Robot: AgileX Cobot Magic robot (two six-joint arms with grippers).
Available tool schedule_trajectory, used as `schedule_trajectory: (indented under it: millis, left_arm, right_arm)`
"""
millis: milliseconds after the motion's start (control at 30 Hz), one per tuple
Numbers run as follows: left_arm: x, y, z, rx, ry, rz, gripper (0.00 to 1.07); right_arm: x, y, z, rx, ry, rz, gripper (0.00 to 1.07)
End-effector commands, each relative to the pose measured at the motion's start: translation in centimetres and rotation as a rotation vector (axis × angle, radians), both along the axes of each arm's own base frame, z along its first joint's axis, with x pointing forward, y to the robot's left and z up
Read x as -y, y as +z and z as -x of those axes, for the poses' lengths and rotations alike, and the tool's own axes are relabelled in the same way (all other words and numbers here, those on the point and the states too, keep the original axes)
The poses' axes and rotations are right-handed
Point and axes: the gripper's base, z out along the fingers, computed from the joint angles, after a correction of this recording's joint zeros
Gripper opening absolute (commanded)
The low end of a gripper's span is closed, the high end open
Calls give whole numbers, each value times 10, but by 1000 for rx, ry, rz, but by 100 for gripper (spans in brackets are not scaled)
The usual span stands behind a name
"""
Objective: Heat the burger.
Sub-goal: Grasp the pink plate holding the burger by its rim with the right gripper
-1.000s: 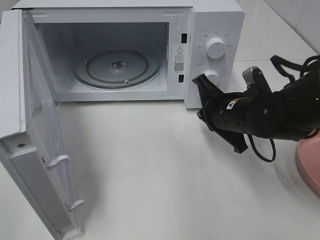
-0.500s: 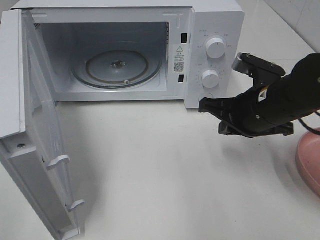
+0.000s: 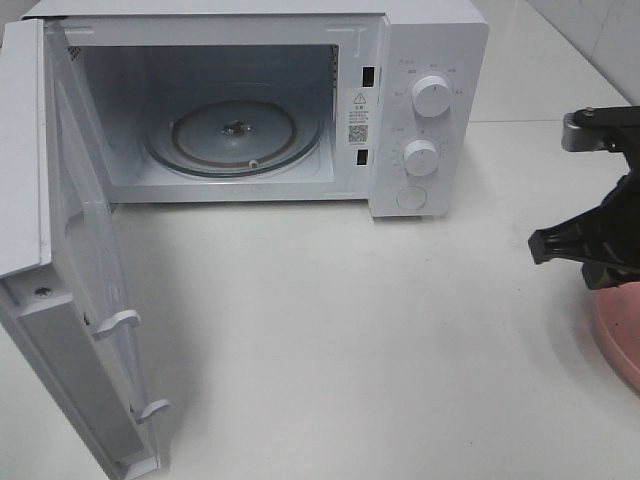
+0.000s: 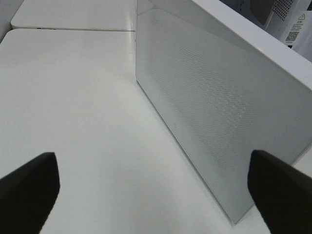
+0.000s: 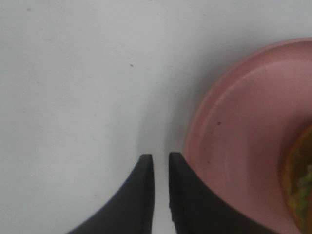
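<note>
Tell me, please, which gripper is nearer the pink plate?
Right. The right gripper hovers at the rim of the pink plate; the left gripper is away beside the open microwave door.

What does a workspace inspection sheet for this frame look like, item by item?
Surface: white table, no spills seen.
Job's things: burger on pink plate at the table's right edge; microwave with door wide open, turntable empty.
Clutter: nothing seen.
Grippers: left gripper open, empty, near the door; right gripper nearly shut, empty, beside the plate.
Cables: nothing seen.
Surroundings: pale tiles beyond the table.
</note>
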Motion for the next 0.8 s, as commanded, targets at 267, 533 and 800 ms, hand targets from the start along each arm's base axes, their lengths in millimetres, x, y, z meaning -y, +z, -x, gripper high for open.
schedule_trajectory:
  millis: [267,533,800]
  left_arm:
    - [1,-1,3,10,-2,6,98]
    - [1,-1,3,10,-2,6,98]
    - [1,-1,3,10,-2,6,98]
  right_arm:
    - [23,3,-2,-1,-15,69,75]
    - [23,-13,-8,-49,5,89,101]
    - [21,-37,-14,-125,-10,90,98]
